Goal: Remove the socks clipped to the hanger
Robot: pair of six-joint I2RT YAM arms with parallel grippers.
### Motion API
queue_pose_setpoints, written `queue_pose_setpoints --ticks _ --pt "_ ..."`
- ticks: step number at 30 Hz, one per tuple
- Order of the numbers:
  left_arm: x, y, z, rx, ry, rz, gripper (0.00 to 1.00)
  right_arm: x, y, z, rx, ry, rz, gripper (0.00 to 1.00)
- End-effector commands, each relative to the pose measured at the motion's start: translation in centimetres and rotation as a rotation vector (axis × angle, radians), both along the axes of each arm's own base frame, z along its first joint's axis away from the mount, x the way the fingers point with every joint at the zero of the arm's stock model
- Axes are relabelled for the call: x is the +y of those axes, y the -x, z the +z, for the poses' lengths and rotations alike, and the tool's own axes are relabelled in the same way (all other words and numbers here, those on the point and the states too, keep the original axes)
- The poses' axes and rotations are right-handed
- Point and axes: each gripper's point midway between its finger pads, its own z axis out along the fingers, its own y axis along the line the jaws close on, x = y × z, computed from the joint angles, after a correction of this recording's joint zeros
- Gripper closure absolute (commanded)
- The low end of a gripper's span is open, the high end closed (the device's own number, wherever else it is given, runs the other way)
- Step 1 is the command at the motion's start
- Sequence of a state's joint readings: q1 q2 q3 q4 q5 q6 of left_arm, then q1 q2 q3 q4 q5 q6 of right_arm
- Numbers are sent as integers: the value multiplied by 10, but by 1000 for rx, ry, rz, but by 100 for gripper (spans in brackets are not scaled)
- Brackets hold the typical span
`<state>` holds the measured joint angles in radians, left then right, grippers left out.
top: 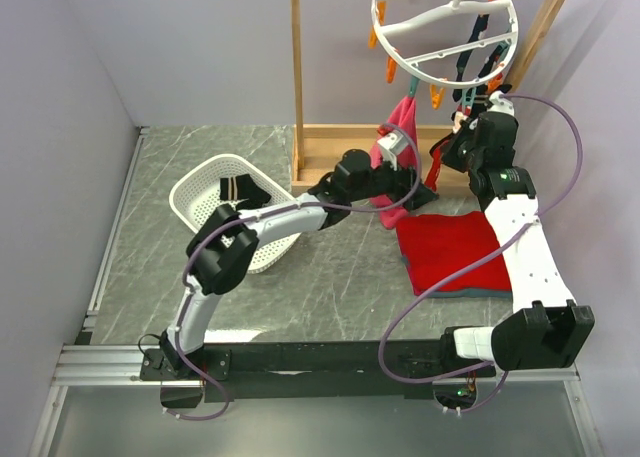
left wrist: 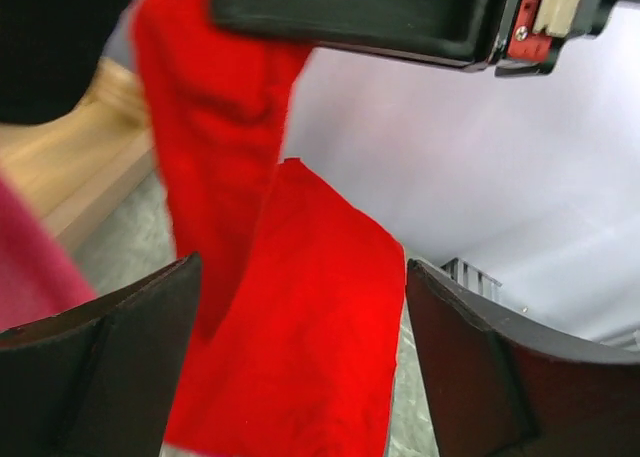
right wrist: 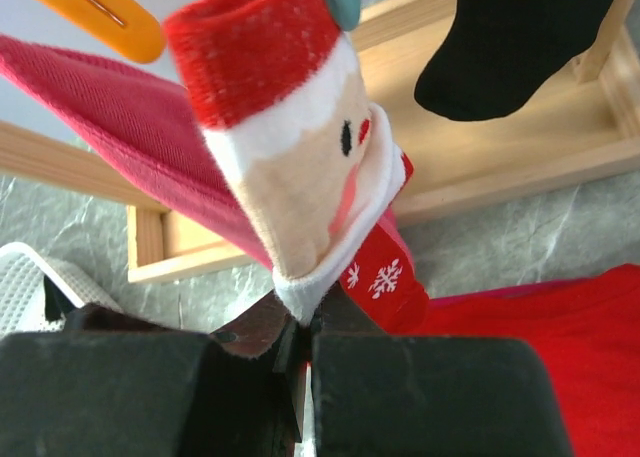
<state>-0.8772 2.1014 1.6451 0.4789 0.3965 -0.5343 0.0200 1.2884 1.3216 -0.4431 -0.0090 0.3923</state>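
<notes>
Right wrist: right hand (right wrist: 300, 347) pinches sock (right wrist: 290, 157), lower end hanging free.

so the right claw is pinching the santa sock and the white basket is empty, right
Not quite: the white basket is not empty; the top view shows dark socks lying in it. The right claw is indeed pinching the Santa sock.

A white plastic basket (top: 183, 189) stood on the left of the grey marbled table (top: 170, 157), a folded red cloth (top: 450, 252) lay on the right, and a pink towel (right wrist: 110, 107) hung by the wooden rack frame (top: 297, 67) at the far side.
</notes>
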Motion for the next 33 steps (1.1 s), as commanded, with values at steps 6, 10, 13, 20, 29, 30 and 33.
queue_pose_setpoints --ticks 6,10,13,20,29,30,33 --pt "-26 -24 21 -141 55 20 17 15 18 36 -76 -47 66 100" --pt "-30 -34 12 -136 39 50 32 16 21 40 -78 -53 73 100" --pt "-31 -39 9 -126 30 70 57 19 25 43 -86 -62 85 99" --pt "-24 -31 33 -121 58 52 99 20 27 44 -87 -63 88 95" --pt "-12 -10 31 -99 1 -7 28 16 25 40 -74 -51 73 93" --pt "-11 -8 29 -93 -6 -8 23 15 25 39 -71 -47 69 90" --pt "-7 -10 39 -112 7 13 13 11 25 37 -62 -35 51 86"
